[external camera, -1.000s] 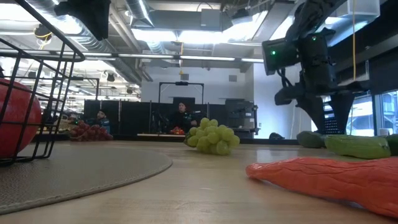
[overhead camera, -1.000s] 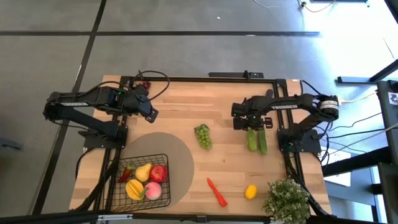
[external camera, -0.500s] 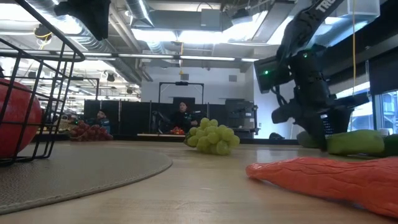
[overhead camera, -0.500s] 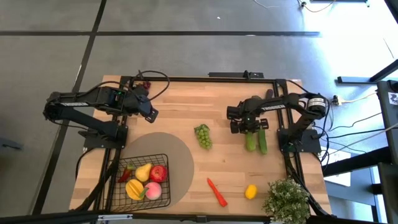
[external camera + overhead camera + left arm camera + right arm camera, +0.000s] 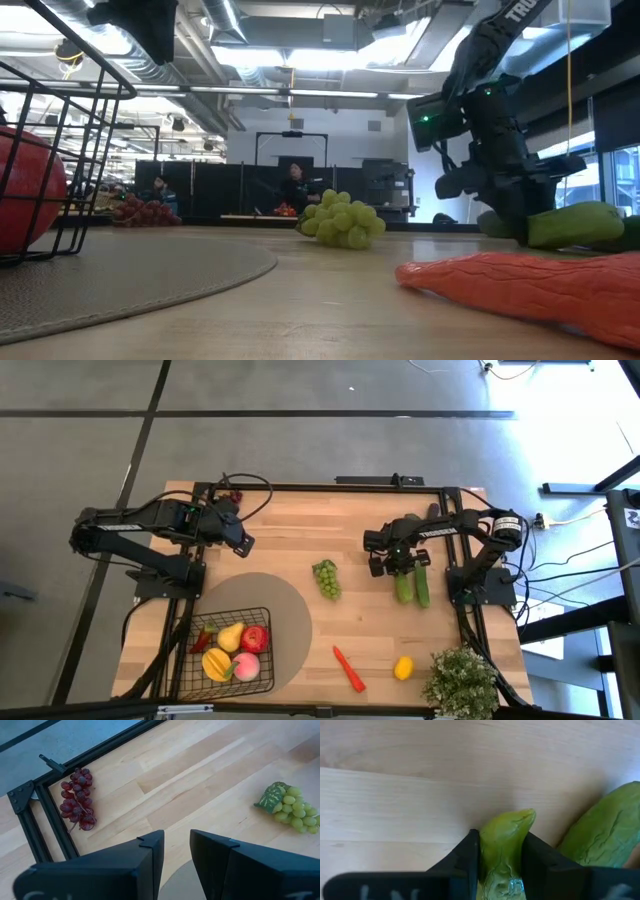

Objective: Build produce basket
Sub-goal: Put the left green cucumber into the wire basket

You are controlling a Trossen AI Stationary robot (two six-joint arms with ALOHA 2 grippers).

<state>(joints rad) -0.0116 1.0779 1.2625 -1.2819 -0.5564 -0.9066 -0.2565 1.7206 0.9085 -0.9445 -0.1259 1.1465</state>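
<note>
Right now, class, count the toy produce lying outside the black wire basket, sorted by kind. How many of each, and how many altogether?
Round-berried grape bunches, one light green and one dark red: 2
Long green cucumbers: 2
Slim orange-red carrot: 1
Small yellow lemon: 1
Dark purple eggplant: 1
Dark green avocado: 1
Total: 8

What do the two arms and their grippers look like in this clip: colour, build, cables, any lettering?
Both arms are black, jointed and slim. The right arm carries white lettering along its link and a round silver joint near its base. Black cables loop behind the left arm. The left gripper and right gripper each have two flat, blocky dark fingers.
</note>
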